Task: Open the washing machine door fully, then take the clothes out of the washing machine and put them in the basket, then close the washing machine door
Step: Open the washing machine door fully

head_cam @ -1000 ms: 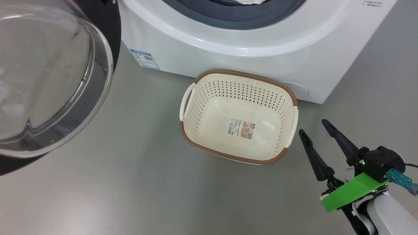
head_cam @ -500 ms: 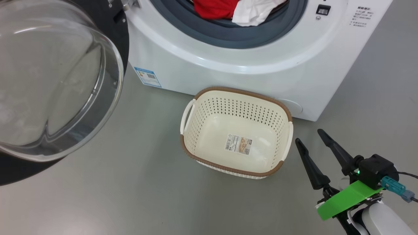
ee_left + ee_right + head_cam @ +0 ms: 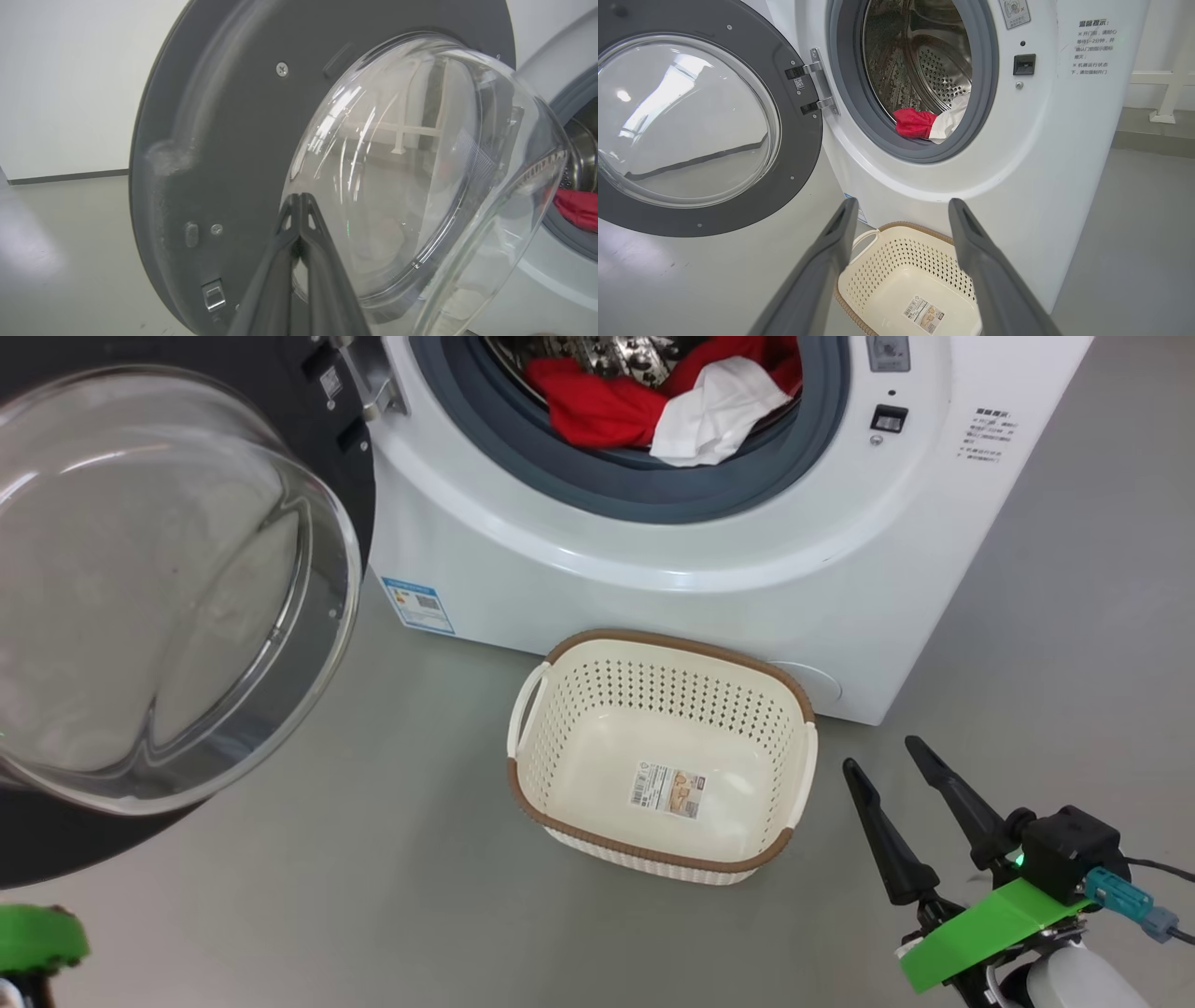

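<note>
The washing machine (image 3: pixel 653 569) stands with its door (image 3: pixel 159 597) swung open to the left, glass bowl facing out. The red and white clothes (image 3: pixel 644 406) lie in the drum's mouth, against the grey ring. The cream basket (image 3: pixel 672 642) sits empty on the floor before the machine. My right gripper (image 3: pixel 879 754) hovers open just right of the basket with nothing between its fingers; in its wrist view the right gripper (image 3: pixel 902 203) points at the basket (image 3: pixel 901 261) and clothes (image 3: pixel 915 122). My left gripper (image 3: pixel 299 198) is shut and empty, its tips close to the door's (image 3: pixel 224 140) inner face by the glass.
Grey floor (image 3: pixel 373 859) spreads left of and in front of the basket. A white wall with a dark skirting (image 3: pixel 65 176) lies behind the open door. A white pipe frame (image 3: pixel 1167 93) stands right of the machine. A green part of my left wrist (image 3: pixel 37 938) shows at the lower left.
The head camera has tilted upward, so the whole picture slid down and the drum with the clothes came into view. The green wrist part appeared at lower left. Both grippers keep their states.
</note>
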You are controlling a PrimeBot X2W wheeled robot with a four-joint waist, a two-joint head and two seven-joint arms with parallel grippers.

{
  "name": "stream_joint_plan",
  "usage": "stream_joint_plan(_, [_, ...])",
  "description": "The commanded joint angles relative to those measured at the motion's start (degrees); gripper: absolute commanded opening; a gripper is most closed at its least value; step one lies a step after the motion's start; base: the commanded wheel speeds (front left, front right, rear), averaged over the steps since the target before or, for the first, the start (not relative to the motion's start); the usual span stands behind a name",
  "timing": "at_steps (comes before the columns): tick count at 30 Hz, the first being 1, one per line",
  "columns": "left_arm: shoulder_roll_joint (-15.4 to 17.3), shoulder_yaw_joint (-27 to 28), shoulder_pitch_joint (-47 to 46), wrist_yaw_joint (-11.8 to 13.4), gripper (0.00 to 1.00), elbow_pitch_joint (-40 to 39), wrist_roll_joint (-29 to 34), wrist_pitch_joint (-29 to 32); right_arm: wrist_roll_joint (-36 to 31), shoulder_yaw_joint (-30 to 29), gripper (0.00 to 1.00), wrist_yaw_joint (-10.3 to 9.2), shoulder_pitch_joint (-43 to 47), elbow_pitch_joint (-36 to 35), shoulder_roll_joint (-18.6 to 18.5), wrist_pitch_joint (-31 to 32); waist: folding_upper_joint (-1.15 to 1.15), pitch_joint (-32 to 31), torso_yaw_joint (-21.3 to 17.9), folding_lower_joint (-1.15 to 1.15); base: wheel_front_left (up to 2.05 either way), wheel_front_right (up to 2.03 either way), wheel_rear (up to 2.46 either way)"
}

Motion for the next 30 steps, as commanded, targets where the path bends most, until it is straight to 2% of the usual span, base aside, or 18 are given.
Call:
stream_joint_plan(1, [1.4, 0.1, 1.7, -0.4, 0.05, -2.8, -0.2, -0.3, 0.4, 0.6, 1.00, 0.37, 0.5, -1.2, 0.1, -0.4, 0.00, -0.8, -0.7, 0.00, 0.00, 0.00, 0.00])
stream_joint_plan(4, [0.2, -3.0, 4.5, -0.7, 0.24, -5.4, -0.6, -0.3, 0.4, -0.1, 1.00, 0.37, 1.1, -1.2, 0.5, -0.4, 0.00, -1.4, -1.4, 0.00, 0.00, 0.00, 0.00])
stream_joint_plan(7, [-0.6, -6.6, 7.1, -0.8, 0.37, -7.9, -1.1, -0.3, 0.5, -1.3, 1.00, 0.37, 1.7, -1.4, 0.8, -0.4, 0.00, -1.8, -2.0, 0.00, 0.00, 0.00, 0.00])
stream_joint_plan(8, [-0.6, -6.6, 7.1, -0.8, 0.37, -7.9, -1.1, -0.3, 0.5, -1.3, 1.00, 0.37, 1.7, -1.4, 0.8, -0.4, 0.00, -1.8, -2.0, 0.00, 0.00, 0.00, 0.00])
stream_joint_plan(11, [-1.1, -10.1, 9.5, -0.8, 0.50, -10.4, -1.9, -0.3, 0.4, -2.5, 1.00, 0.37, 2.2, -1.7, 1.1, -0.4, 0.00, -1.9, -2.8, 0.00, 0.00, 0.00, 0.00])
stream_joint_plan(12, [-1.2, -11.1, 10.2, -0.8, 0.70, -11.2, -2.2, -0.3, 0.4, -2.7, 1.00, 0.37, 2.4, -1.8, 1.1, -0.4, 0.00, -2.0, -3.2, 0.00, 0.00, 0.00, 0.00])
stream_joint_plan(14, [-1.3, -12.6, 11.3, -0.8, 0.98, -12.3, -3.0, -0.3, 0.4, -3.3, 1.00, 0.37, 2.6, -1.9, 1.2, -0.4, 0.00, -2.0, -3.9, 0.00, 0.00, 0.00, 0.00])
stream_joint_plan(30, [-0.9, -23.4, 14.2, -0.8, 1.00, -14.8, -7.0, -0.3, 0.1, -8.1, 1.00, 0.37, 3.0, -2.7, 2.5, -0.4, 0.00, -0.8, -12.4, 0.00, 0.00, 0.00, 0.00])
